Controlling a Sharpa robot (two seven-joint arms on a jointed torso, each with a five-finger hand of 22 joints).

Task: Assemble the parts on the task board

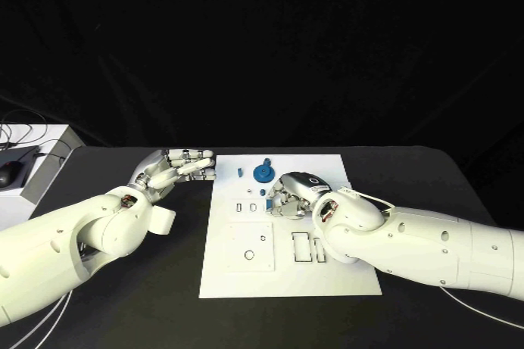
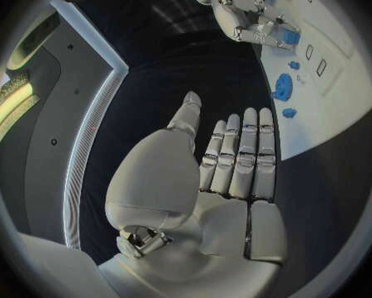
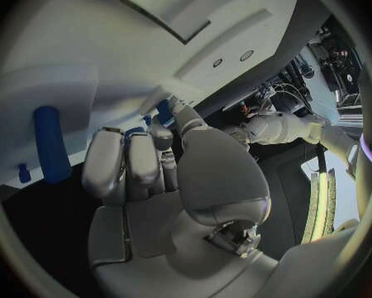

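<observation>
Left hand [image 1: 175, 169]: flat, fingers straight and together, empty, over the black table [image 1: 131, 303] just beside the white rectangular task board [image 1: 289, 277].
Right hand [image 1: 297, 197]: fingers curled down on the board's middle; whether it holds anything cannot be told.
Parts: blue round disc [image 1: 263, 172] and small blue pieces [image 1: 239, 170] at the board's far edge; blue cylinder [image 3: 50, 142] lying near the right hand.

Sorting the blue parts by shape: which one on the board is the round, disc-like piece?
The blue disc near the far edge of the task board, just beyond the right hand. The other blue parts near it are far smaller.
</observation>
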